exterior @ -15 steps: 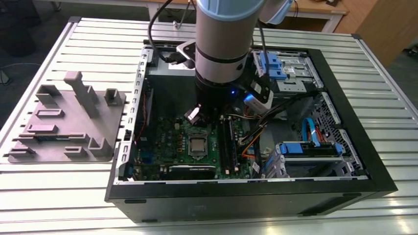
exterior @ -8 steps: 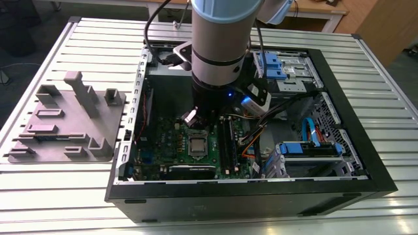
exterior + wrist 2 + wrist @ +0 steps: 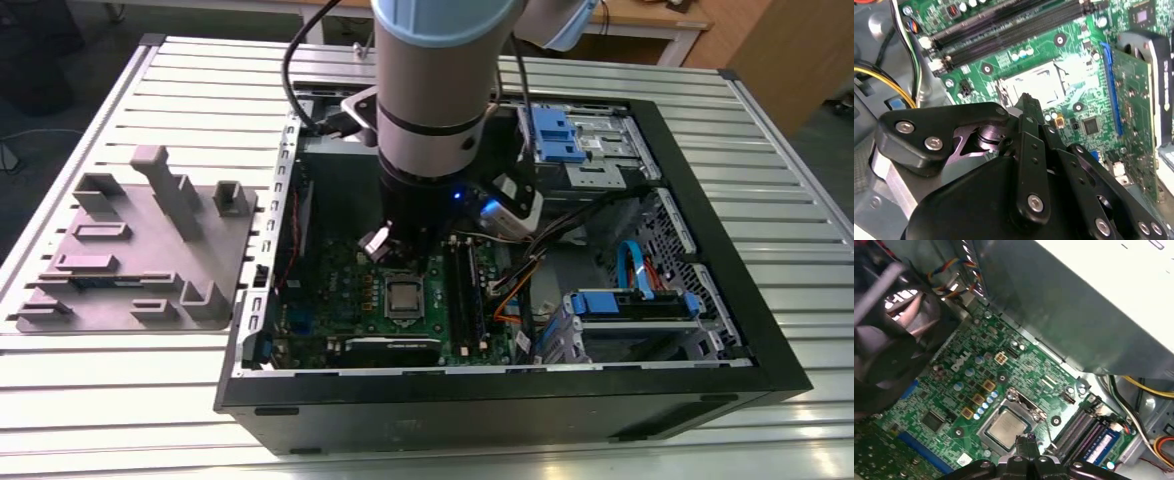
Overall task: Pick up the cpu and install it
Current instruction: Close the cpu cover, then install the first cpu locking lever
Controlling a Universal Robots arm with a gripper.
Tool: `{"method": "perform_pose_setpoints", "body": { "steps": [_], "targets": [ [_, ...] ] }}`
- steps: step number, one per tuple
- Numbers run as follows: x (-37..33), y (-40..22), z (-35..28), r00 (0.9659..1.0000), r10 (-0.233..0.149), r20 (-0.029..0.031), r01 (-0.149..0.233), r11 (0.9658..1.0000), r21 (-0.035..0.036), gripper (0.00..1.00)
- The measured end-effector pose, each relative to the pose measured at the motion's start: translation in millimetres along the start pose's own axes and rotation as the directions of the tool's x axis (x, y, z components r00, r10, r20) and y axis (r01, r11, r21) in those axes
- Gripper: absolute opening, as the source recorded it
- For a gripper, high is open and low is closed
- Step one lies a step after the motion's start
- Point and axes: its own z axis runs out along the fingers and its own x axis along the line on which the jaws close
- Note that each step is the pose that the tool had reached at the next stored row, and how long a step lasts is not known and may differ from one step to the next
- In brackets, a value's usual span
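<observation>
The cpu point(image 3: 404, 297) is a small silvery-beige square lying flat inside the socket frame on the green motherboard point(image 3: 350, 300), within the open computer case. Both wrist views show the cpu point(image 3: 1005, 428) point(image 3: 1038, 83) in that frame. My gripper point(image 3: 398, 260) hangs over the board just behind the socket, apart from the chip. Its black fingertips point(image 3: 1026, 441) meet at a narrow point at the socket's edge, and the fingers point(image 3: 1026, 102) are shut with nothing between them.
A grey power-supply box point(image 3: 1079, 305) and a black fan point(image 3: 889, 345) flank the board. Memory slots point(image 3: 1081, 435) and loose cables point(image 3: 884, 75) lie near the socket. A grey fixture plate point(image 3: 134, 250) sits on the slatted table at the exterior view's left.
</observation>
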Motion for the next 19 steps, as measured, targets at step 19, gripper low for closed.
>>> {"method": "perform_pose_setpoints", "body": {
  "steps": [19],
  "targets": [
    [8.5, -3.7, -0.3, 1.0000, 0.000, 0.0000, 0.000, 1.0000, 0.0004, 0.10]
  ]
}}
